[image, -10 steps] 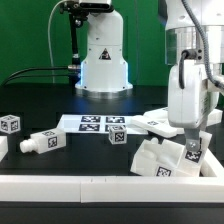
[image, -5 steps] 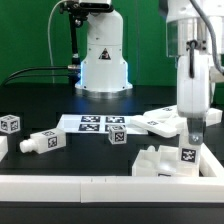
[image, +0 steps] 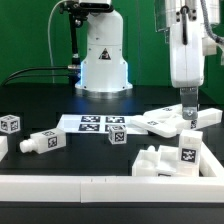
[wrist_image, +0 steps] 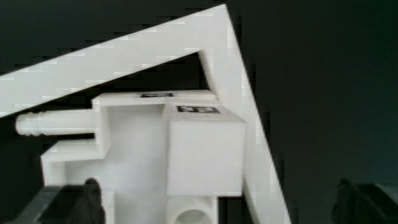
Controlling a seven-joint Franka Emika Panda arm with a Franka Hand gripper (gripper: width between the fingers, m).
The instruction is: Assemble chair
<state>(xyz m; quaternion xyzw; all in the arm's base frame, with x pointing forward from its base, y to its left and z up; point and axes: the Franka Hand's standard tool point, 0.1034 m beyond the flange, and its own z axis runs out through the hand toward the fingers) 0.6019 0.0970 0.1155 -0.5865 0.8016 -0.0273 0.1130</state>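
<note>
1. The chair (image: 163, 160) is matte white plastic: chunky stepped blocks bearing square black-and-white tags. It stands on the dark surface (image: 60, 160) at the exterior view's right, just inside the white border rail (image: 90, 184).
2. The wrist view shows a round peg (wrist_image: 39, 124) jutting from the chair's side, and dark fingers (wrist_image: 71, 200) spread wide, holding nothing. The gripper (image: 188, 108) hangs above the chair.
3. Nearby lie a flat slab (image: 160, 122), the marker board (image: 92, 122), a tagged cube (image: 10, 124) and a pegged block (image: 42, 141).
</note>
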